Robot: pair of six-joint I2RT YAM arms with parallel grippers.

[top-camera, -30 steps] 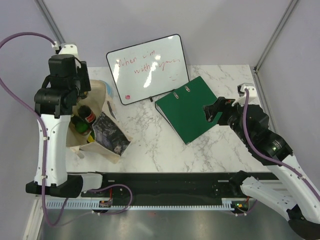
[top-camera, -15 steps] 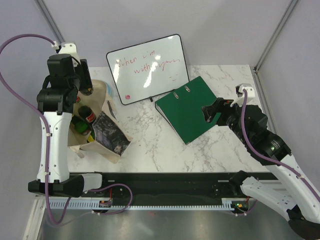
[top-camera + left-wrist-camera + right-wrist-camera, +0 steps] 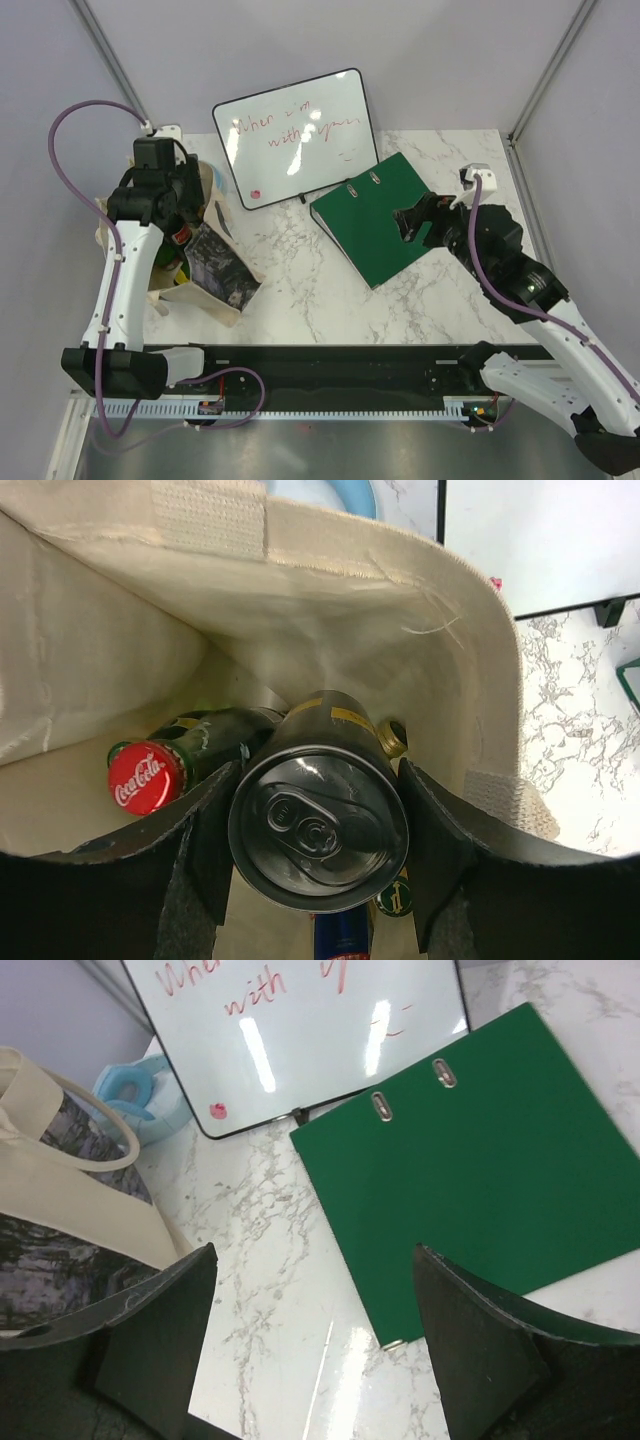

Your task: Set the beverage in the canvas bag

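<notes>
- Left wrist view: the black can (image 3: 318, 825) is gripped between the left fingers (image 3: 440, 850), within the mouth of the canvas bag (image 3: 400, 630); a red-capped bottle (image 3: 146, 777) is seen just beside it.
- The right fingers (image 3: 150, 1330) are held open and empty above the surface (image 3: 280, 1290), near the green binder (image 3: 480, 1180).

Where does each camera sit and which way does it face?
Top external: above, behind the bases, looking down at the marble table; left arm, right arm show.
Left wrist: looks down into the canvas bag; left gripper grips a black can.
Right wrist: faces green binder, whiteboard; open right gripper.
Shared: wrist views both show bag, whiteboard.
</notes>
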